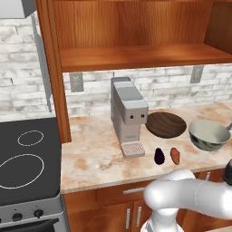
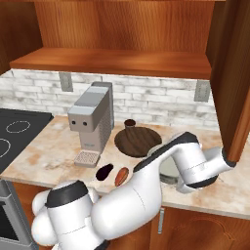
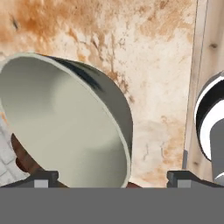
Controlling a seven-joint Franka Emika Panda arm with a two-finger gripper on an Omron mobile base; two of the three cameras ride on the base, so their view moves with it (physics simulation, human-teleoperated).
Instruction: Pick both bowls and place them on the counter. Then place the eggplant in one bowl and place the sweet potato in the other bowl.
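Note:
A grey-green bowl [image 1: 208, 134] with a dark outside sits on the marble counter [image 1: 95, 154] at the right, next to a round dark wooden board [image 1: 165, 124]. In the hand view the bowl [image 3: 65, 127] is very close and looks tilted. Its near rim lies between my gripper's [image 3: 113, 177] two widely spread fingertips [image 3: 41, 177], so the gripper is open around the bowl's wall. The dark purple eggplant [image 1: 159, 156] and the orange sweet potato [image 1: 175, 155] lie side by side near the counter's front edge. In the right base view my arm hides most of the bowl [image 2: 168, 168].
A grey coffee machine [image 1: 128, 113] stands mid-counter, left of the board. A small brown cup [image 2: 130, 124] stands behind the board by the brick wall. The stove [image 1: 25, 158] is at the left. A wooden shelf [image 1: 145, 56] hangs overhead. The counter's front edge [image 3: 194, 87] is close to the bowl.

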